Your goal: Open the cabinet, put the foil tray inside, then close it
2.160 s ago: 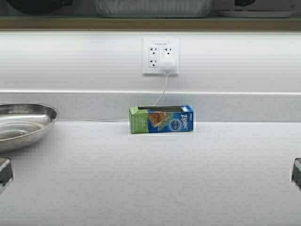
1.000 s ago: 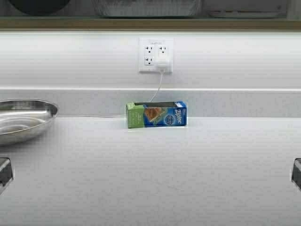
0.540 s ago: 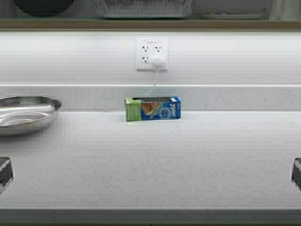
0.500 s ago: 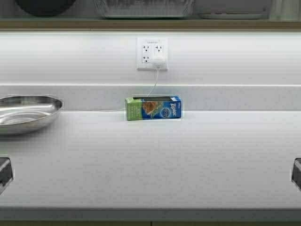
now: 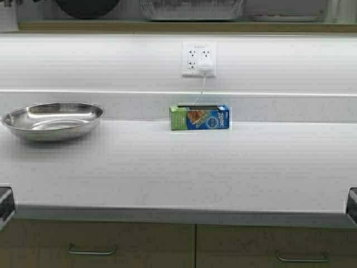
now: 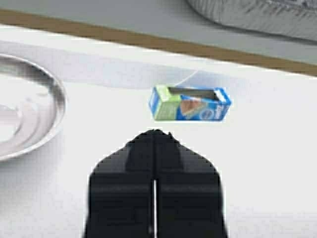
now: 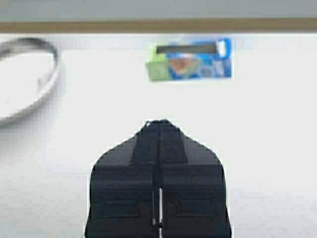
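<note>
White laminate surface [image 5: 178, 167] fills most of the high view, with the open cabinet [image 5: 178, 25] showing only as a shelf edge along the top where the foil tray [image 5: 192, 9] already sits inside, so my judgement is that the placing step is done and the closing step is in hand. Next in size come the steel bowl [image 5: 53, 119] on the left and the small bag box [image 5: 199, 118] against the backsplash. Left end effector [image 6: 154, 163] and right end effector [image 7: 159, 163] are both held high with fingers pressed together, holding nothing; closing calls for reaching a door, which no view shows.
</note>
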